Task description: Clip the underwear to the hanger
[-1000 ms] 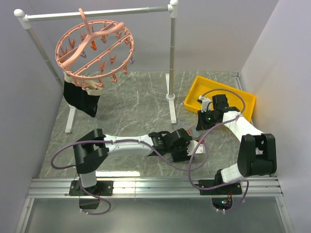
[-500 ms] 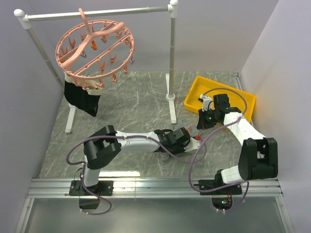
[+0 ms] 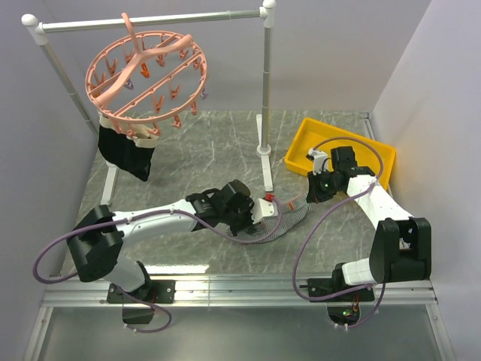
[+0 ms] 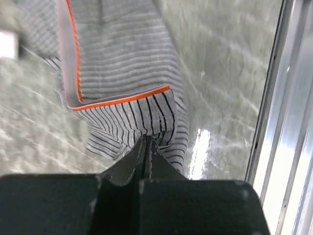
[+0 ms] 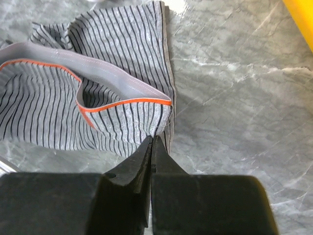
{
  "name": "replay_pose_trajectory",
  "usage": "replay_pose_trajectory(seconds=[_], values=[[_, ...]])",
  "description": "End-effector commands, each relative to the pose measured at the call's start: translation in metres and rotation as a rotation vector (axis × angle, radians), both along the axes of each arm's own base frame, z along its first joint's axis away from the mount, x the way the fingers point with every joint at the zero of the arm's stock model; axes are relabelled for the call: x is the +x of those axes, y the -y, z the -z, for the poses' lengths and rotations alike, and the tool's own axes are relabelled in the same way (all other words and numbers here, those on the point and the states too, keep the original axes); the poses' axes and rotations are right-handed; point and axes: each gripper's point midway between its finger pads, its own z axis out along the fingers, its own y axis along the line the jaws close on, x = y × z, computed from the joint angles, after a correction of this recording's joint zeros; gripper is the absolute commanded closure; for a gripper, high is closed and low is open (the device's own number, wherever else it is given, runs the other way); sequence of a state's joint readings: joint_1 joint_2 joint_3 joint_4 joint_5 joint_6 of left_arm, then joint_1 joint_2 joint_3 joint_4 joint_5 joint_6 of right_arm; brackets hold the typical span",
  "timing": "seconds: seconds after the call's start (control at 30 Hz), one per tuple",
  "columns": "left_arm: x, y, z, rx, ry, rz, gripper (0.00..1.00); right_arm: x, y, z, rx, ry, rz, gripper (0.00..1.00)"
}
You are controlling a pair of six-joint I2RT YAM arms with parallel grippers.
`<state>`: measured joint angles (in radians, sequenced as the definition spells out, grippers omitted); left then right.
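Striped underwear (image 3: 282, 216), on marble tabletop (image 3: 210, 150), now clamped at both ends: left gripper (image 4: 146, 143) newly closed on fabric, right gripper (image 5: 151, 141) pinched below waistband corner. Pink hanger (image 3: 146, 75) well apart; lift made possible.

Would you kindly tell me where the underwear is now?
In the top view the underwear is right of centre, pinched between the left gripper and the right gripper, near the yellow bin.

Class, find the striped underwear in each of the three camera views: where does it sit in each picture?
Top external: underwear just below centre, slightly to the right.
Left wrist: upper left and centre.
Right wrist: upper left half.
Shared landmark: the grey marble tabletop beneath it.
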<state>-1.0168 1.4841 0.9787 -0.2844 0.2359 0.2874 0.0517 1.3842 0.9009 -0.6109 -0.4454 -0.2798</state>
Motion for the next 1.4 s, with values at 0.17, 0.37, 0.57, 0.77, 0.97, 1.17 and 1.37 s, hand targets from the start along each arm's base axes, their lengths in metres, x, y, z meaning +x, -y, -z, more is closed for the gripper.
replay_pose_trajectory(seconds=[0.17,0.37,0.57,0.77,0.97,1.17,1.37], values=[[-0.002,-0.006,0.038,0.047,-0.044,0.08,0.91,-0.008,0.004,-0.005,-0.024,0.005,-0.059,1.0],[0.004,0.0,0.033,0.016,-0.051,0.028,0.59,-0.009,0.006,-0.002,-0.038,-0.006,-0.06,1.0],[-0.001,0.005,0.015,-0.021,-0.037,0.034,0.48,-0.009,0.006,0.0,-0.038,-0.013,-0.06,1.0],[-0.004,0.014,0.01,-0.009,0.06,0.009,0.4,-0.008,0.006,0.0,-0.039,-0.01,-0.053,1.0],[-0.003,0.017,0.019,0.031,0.156,-0.048,0.35,-0.008,0.007,-0.001,-0.039,-0.009,-0.052,1.0],[0.013,0.02,0.022,0.072,0.245,-0.11,0.36,-0.007,0.007,0.001,-0.039,-0.011,-0.05,1.0],[0.018,0.027,0.027,0.105,0.282,-0.112,0.38,-0.007,0.006,0.001,-0.037,-0.011,-0.051,1.0]])
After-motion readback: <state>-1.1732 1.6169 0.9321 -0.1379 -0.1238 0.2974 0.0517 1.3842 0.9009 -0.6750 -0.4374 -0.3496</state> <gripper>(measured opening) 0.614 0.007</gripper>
